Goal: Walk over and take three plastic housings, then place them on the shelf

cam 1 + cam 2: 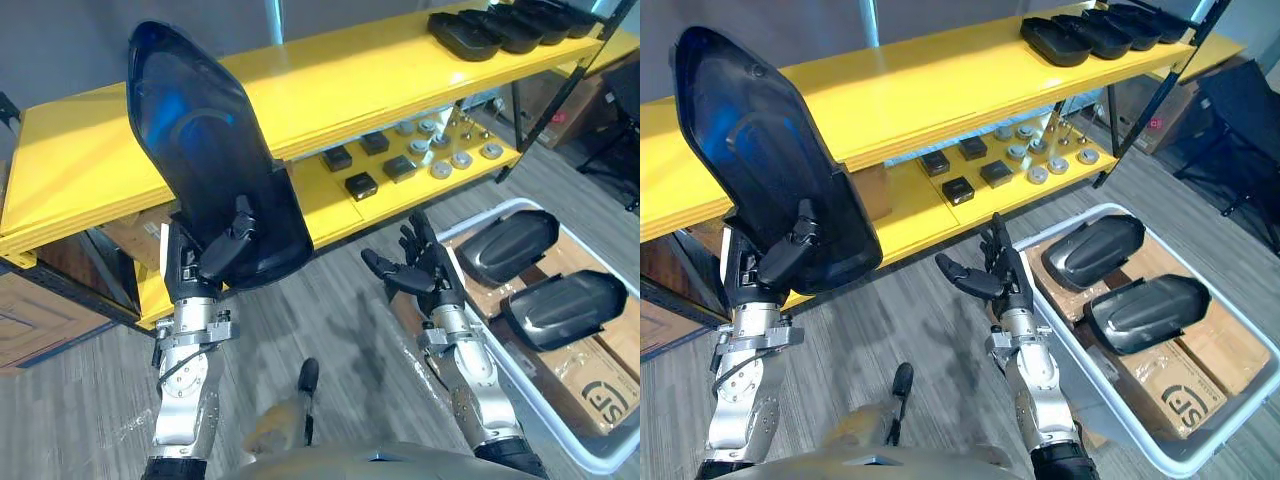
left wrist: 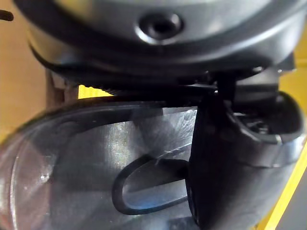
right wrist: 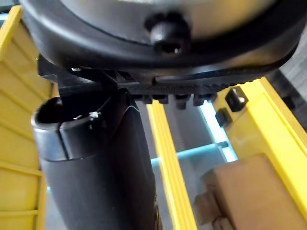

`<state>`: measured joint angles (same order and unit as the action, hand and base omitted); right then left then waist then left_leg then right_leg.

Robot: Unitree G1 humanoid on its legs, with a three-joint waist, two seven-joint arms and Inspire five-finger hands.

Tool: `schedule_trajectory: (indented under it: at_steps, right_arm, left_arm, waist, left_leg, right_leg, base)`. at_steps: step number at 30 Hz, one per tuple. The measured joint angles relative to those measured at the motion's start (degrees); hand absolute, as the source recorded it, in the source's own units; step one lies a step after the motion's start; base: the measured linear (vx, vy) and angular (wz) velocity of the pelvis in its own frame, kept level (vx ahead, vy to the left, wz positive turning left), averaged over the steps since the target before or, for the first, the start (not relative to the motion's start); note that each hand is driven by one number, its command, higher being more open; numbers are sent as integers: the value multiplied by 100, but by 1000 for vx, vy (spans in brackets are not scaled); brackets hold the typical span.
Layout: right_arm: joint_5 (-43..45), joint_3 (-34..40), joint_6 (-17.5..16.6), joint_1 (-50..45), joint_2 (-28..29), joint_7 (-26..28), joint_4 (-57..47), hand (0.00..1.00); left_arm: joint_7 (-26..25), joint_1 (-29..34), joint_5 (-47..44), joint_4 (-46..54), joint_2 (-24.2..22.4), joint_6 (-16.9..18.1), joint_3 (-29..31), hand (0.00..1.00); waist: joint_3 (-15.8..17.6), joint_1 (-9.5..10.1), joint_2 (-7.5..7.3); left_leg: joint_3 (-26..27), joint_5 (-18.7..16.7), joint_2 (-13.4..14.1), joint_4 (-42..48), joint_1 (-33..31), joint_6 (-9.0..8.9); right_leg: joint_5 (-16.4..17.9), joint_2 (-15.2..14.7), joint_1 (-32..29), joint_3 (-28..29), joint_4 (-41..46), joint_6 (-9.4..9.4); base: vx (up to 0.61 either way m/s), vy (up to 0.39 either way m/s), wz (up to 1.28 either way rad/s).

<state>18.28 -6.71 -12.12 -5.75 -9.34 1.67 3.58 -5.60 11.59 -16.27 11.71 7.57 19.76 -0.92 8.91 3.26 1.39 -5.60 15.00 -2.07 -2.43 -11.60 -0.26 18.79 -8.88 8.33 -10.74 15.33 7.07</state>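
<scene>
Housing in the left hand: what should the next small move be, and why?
Probably tip it forward and lay it on the yellow shelf: the left hand grips the housing upright before it, its top board is bare there, and the right hand is open.

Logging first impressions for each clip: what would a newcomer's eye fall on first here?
The big glossy black plastic housing stands out first, held upright by the left hand in front of the yellow shelf. Next come the two housings lying in the white bin down at the right, with the open right hand hovering empty beside it. A row of housings lies at the top shelf's far right end.
</scene>
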Motion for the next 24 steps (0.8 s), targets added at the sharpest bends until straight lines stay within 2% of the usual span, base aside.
schedule_trajectory:
  at_steps: [2, 3, 4, 5, 6, 7, 9, 13, 16, 17, 18, 19, 20, 21, 24]
  right_arm:
    - [1, -4, 0, -23, -79, -8, 0, 100]
    - [5, -5, 0, -45, -148, -55, -1, 100]
    - [6, -4, -5, -47, -146, -107, -9, 100]
    - [6, -3, -30, -47, -137, -121, -11, 100]
    - [6, 4, -80, -56, -90, -204, -17, 100]
    - [10, 8, -89, -150, -62, -274, -48, 100]
    - [17, 51, -98, -314, 50, -329, -174, 100]
    - [7, 28, -104, -316, 180, -311, -188, 100]
    - [-13, 15, -161, -138, 109, -332, -191, 100]
    - [-63, 16, -189, -155, 63, -360, -188, 100]
    - [-169, 10, -195, -175, 91, -383, -181, 100]
    - [-190, -11, -201, -178, 88, -383, -180, 100]
    - [-212, -63, -238, -223, 56, -384, -190, 100]
    - [-207, -76, -314, -267, 60, -382, -192, 100]
    - [-214, -90, -364, -308, 90, -379, -198, 100]
  left_arm:
    - [1, 12, -17, 14, -5, -43, -66, 0]
    - [4, 11, -11, 34, -5, -89, -106, 0]
    - [4, 8, -11, 56, 6, -120, -137, 0]
    - [8, 7, -11, 76, 0, -123, -141, 0]
    - [9, 17, -13, 130, 0, -131, -140, 0]
    - [8, 80, -16, 178, 13, -135, -140, 0]
    - [9, 58, -46, 213, -4, -162, -147, 0]
    - [-24, 82, -135, 192, -35, -278, -155, 0]
    - [-201, 79, -141, 192, -46, -265, -259, 0]
    - [-271, 108, -141, 178, -49, -265, -378, 0]
    - [-283, 145, -141, 154, -35, -256, -457, 0]
    - [-302, 176, -138, 154, -30, -255, -485, 0]
    - [-320, 285, -136, 135, -35, -255, -503, 0]
    - [-347, 334, -135, 98, -1, -255, -497, 0]
    - [-435, 393, -138, 68, 0, -254, -494, 0]
  waist:
    - [44, -52, 121]
    - [44, -114, 139]
    - [75, -183, -6]
    - [81, -201, -46]
    - [99, -163, -11]
    - [61, -198, 22]
    - [69, -233, -15]
    - [172, -198, 13]
    - [490, -214, 156]
    - [598, -237, 192]
    - [731, -318, -11]
    - [749, -336, 0]
    - [784, -323, 49]
    - [818, -390, 42]
    - [829, -367, 8]
  left_leg:
    - [114, -49, 172, -1, 2, -68]
    - [220, -163, 214, -40, -1, -217]
    - [425, -416, 267, -19, -93, -490]
    - [566, -570, 261, 183, -219, -394]
    - [604, -468, 278, 913, -390, -86]
    - [598, -608, 326, 848, -287, -116]
    - [586, -455, 314, 655, -296, -57]
    - [666, -341, 378, 555, -352, -61]
    - [692, -443, 435, 646, -419, -159]
    - [702, -578, 404, 635, -424, -339]
    - [779, -981, 341, 1099, -604, -362]
    - [791, -1096, 305, 1723, -754, -173]
    - [791, -1547, 348, 2522, -726, -68]
    - [790, -1937, 377, 2673, -650, -167]
    - [881, -2420, 376, 3252, -742, -107]
  right_leg:
    - [8, 118, -39, 5, -1, -55]
    - [25, 157, -80, 4, 14, -145]
    - [-25, 53, -164, 18, -43, -282]
    - [-36, -9, -239, -10, -54, -299]
    - [-63, -66, -290, -16, -34, -238]
    - [-137, -17, -327, 13, -32, -133]
    - [-242, -26, -434, 4, -40, -52]
    - [-264, -17, -720, 117, 192, -48]
    - [-147, -4, -938, 163, 528, -122]
    - [-71, -23, -948, 134, 595, -200]
    - [-55, -235, -970, 130, 583, -232]
    - [-53, -291, -971, 151, 615, -229]
    - [12, -278, -942, 224, 726, -189]
    - [157, -310, -943, 285, 957, -133]
    - [353, -349, -924, 405, 1184, -91]
  base:
    - [-176, -52, -23]
    - [-131, -10, 1]
    - [-112, 22, 1]
    - [-76, 47, -15]
    - [-21, 21, -31]
    - [-7, -3, -22]
    - [10, -14, -4]
    - [-22, 2, -15]
    - [-97, -3, -10]
    - [-122, 12, 19]
    - [-111, 25, 19]
    - [-60, 31, -6]
    - [-11, 48, -22]
    - [6, 46, -30]
    - [52, 55, -21]
